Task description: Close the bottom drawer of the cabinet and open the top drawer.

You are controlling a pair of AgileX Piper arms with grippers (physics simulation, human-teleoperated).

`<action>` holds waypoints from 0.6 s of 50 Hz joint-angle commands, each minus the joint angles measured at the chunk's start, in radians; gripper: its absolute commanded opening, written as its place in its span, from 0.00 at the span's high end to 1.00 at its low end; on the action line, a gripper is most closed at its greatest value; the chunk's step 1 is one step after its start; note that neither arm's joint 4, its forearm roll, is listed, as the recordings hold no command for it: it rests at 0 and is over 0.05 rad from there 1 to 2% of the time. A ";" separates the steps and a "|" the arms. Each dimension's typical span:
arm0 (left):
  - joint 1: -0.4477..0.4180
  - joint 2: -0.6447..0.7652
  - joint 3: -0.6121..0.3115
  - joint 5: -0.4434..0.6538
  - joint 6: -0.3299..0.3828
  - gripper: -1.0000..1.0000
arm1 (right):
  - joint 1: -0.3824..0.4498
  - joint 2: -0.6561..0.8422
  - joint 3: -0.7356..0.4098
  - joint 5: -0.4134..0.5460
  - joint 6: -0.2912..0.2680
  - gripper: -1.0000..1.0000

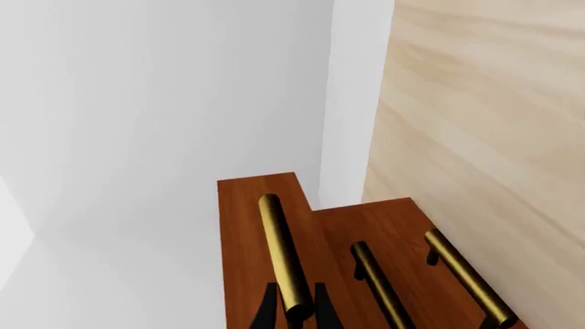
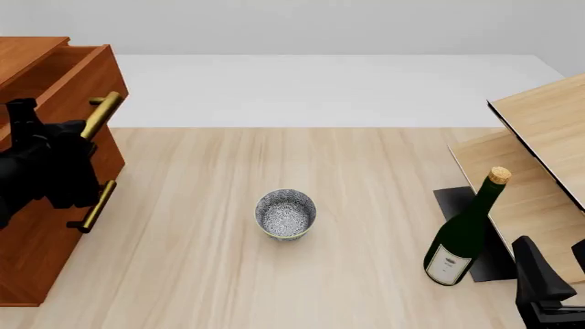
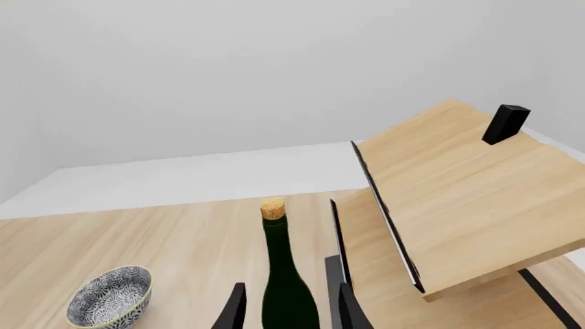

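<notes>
the cabinet (image 2: 37, 226) stands at the left edge of the table (image 2: 302, 274). its top drawer (image 2: 78, 82) is pulled out toward the right, past the fronts below it, and the wrist view shows it as a step proud of the others. the bottom drawer (image 1: 457, 226) appears flush with the middle one, so closing looks done and the opening is under way.

the left gripper (image 1: 294, 308) has its fingers on either side of the top drawer's brass handle (image 1: 283, 260), closed around the bar. the right gripper (image 3: 288, 308) waits at the near right with its fingers spread, holding nothing, the bottle (image 2: 464, 229) standing just beyond it.

the drawer is a stiff wooden box that probably slides along one line only, so a straight pull suits it. the smooth round bar could slip, so a hold near its middle is safest.

what shows of the drawer's inside looks bare, but most is hidden. the patterned bowl (image 2: 285, 214) at mid-table looks empty. the bottle is corked, next to a pale shelf unit (image 2: 539, 137).
</notes>
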 commanded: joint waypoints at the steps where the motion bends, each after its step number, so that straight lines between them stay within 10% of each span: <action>1: -0.010 0.062 -0.037 -0.021 0.005 1.00 | -0.001 0.000 0.001 -0.001 0.001 0.00; 7: -0.010 0.061 -0.034 -0.020 0.004 1.00 | 0.000 0.000 0.001 -0.002 0.000 0.00; 8: -0.009 0.061 -0.035 -0.019 0.003 0.00 | 0.000 0.000 0.001 -0.002 0.000 0.00; 30: -0.010 0.054 -0.037 -0.015 -0.003 0.00 | -0.001 0.000 0.003 -0.003 -0.001 0.00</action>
